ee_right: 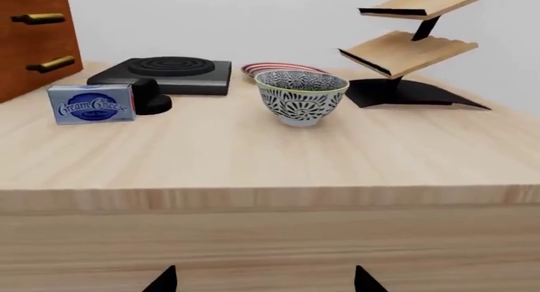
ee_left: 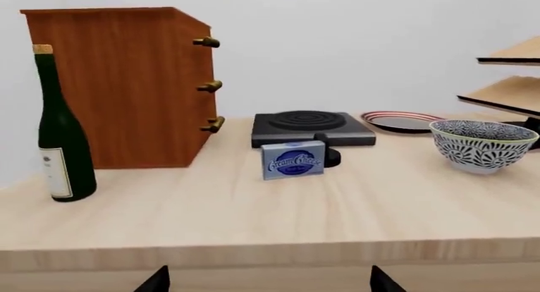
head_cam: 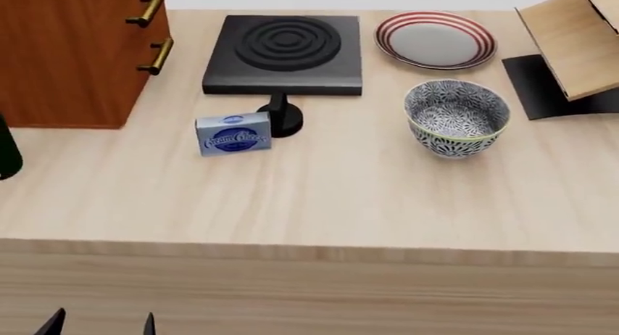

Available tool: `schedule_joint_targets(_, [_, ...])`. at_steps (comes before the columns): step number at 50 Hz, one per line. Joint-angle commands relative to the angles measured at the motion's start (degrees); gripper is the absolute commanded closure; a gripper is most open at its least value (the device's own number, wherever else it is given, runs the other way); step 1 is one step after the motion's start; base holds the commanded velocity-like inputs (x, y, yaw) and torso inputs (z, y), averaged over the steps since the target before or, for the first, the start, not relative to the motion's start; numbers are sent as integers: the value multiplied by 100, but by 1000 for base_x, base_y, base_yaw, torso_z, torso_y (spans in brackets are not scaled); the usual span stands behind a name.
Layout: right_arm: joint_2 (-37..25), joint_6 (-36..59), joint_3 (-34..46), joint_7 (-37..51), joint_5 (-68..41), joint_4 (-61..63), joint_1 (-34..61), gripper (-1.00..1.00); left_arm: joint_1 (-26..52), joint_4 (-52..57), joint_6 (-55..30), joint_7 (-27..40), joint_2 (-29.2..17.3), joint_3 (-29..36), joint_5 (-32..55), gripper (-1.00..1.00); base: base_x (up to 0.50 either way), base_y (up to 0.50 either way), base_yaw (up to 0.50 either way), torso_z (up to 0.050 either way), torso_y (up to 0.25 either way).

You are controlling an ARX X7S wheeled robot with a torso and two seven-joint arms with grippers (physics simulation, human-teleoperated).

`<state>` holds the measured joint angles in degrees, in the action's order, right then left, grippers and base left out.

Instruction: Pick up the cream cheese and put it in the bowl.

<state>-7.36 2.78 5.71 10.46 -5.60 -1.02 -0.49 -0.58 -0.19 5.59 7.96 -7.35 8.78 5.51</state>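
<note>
Cream cheese, the small blue-grey box with a dark oval label (head_cam: 233, 134), stands on my pale wooden table (head_cam: 320, 204), touching the black stove knob (head_cam: 281, 120), left of the patterned blue-and-white bowl (head_cam: 456, 117). Both my hands wait spread open and empty at the near edge.

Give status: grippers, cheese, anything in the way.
Both grippers short of the table edge, empty, jaws open. Cheese on the table, touching the stove knob, apart from the bowl. Path between them bare but for the knob.

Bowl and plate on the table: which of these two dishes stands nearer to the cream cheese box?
The bowl, deep with a blue-and-white pattern, is nearer to the cream cheese. The plate, flat with red rings, lies farther back beside the black burner.
</note>
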Motion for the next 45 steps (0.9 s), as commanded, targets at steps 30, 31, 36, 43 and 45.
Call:
schedule_joint_targets(30, [-142, 14, 164, 106, -218, -20, 34, -100, 7, 23, 50, 190, -152, 180, 130, -100, 195, 99, 0, 0, 0])
schedule_joint_targets(31, [-145, 15, 162, 90, -250, -23, 33, -100, 8, 6, 68, 192, -152, 186, 130, -100, 211, 39, 0, 0, 0])
schedule_joint_targets(36, [-158, -20, 172, 104, -270, -55, 42, -100, 10, 14, 66, 210, -169, 205, 146, -100, 211, 34, 0, 0, 0])
schedule_joint_targets(43, [-176, -12, 209, 129, -278, -67, 53, -100, 12, 25, 66, 240, -191, 229, 165, -100, 213, 15, 0, 0, 0])
schedule_joint_targets(45, [-185, -11, 214, 131, -291, -54, 50, -100, 19, -5, 93, 242, -194, 239, 167, -100, 215, 0, 0, 0, 0])
